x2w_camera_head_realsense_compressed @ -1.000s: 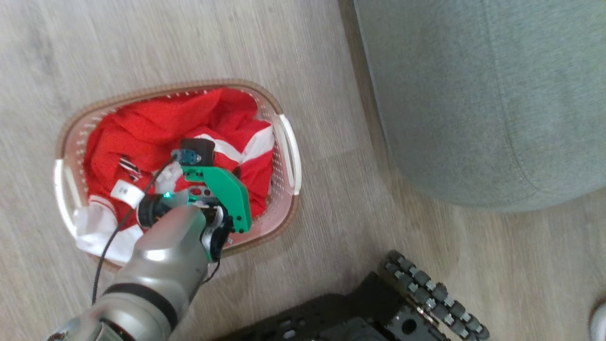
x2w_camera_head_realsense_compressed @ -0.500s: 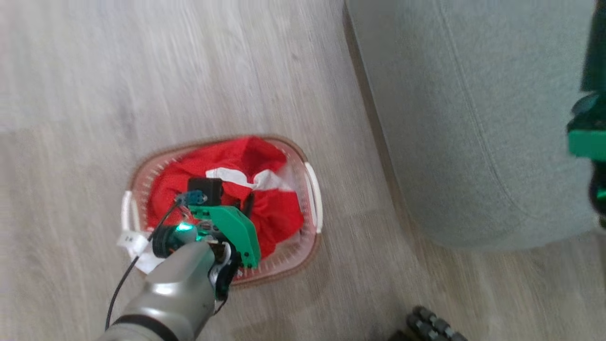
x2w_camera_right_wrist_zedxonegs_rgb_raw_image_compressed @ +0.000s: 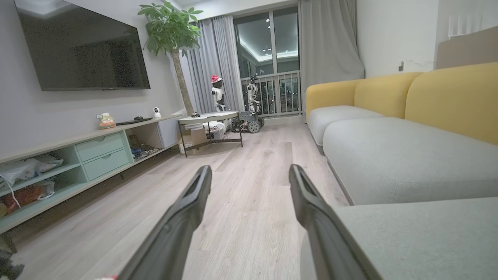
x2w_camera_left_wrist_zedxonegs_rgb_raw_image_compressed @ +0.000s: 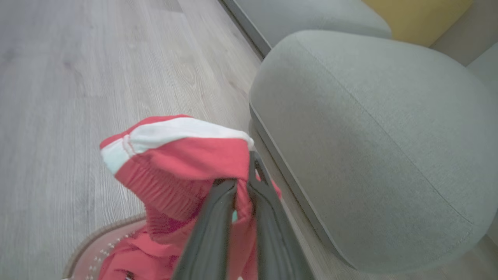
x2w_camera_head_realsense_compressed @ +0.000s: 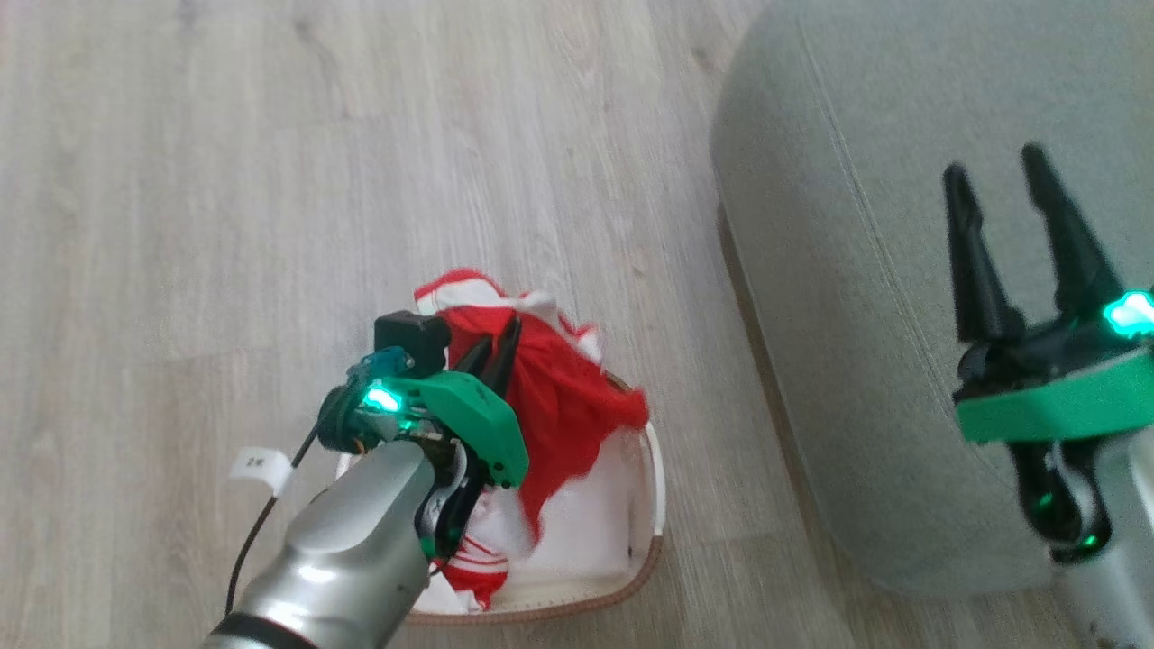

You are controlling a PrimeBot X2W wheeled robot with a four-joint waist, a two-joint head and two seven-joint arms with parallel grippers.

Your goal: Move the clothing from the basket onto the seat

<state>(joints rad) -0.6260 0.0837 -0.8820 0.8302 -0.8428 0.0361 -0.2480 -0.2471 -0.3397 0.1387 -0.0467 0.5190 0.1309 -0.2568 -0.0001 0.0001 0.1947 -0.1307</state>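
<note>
My left gripper [x2w_camera_head_realsense_compressed: 500,347] is shut on a red garment [x2w_camera_head_realsense_compressed: 559,397] with a white band and holds it up above the pink basket [x2w_camera_head_realsense_compressed: 651,505]. From the wrist, the gripper [x2w_camera_left_wrist_zedxonegs_rgb_raw_image_compressed: 249,171] pinches a gathered fold of that garment [x2w_camera_left_wrist_zedxonegs_rgb_raw_image_compressed: 179,155], which drapes over its fingertips and hangs down toward the basket rim [x2w_camera_left_wrist_zedxonegs_rgb_raw_image_compressed: 97,233]. More red and white cloth [x2w_camera_head_realsense_compressed: 473,563] lies in the basket beneath my forearm. The grey-green seat [x2w_camera_head_realsense_compressed: 865,297] lies to the right, apart from the garment, and also appears as the seat [x2w_camera_left_wrist_zedxonegs_rgb_raw_image_compressed: 369,128] in the wrist view. My right gripper [x2w_camera_head_realsense_compressed: 996,180] stands open over the seat, empty, fingers spread [x2w_camera_right_wrist_zedxonegs_rgb_raw_image_compressed: 249,175].
Pale wood floor [x2w_camera_head_realsense_compressed: 270,180] surrounds the basket on the left and behind. The right wrist view looks down a living room: a yellow-backed sofa [x2w_camera_right_wrist_zedxonegs_rgb_raw_image_compressed: 408,101] on the right, a low TV cabinet [x2w_camera_right_wrist_zedxonegs_rgb_raw_image_compressed: 78,155] on the left, a small table [x2w_camera_right_wrist_zedxonegs_rgb_raw_image_compressed: 210,124] and other robots far off.
The head camera has risen and tilted, so the basket sits lower in view. My left gripper has lifted the red garment out of the basket. My right gripper has come into view over the seat.
</note>
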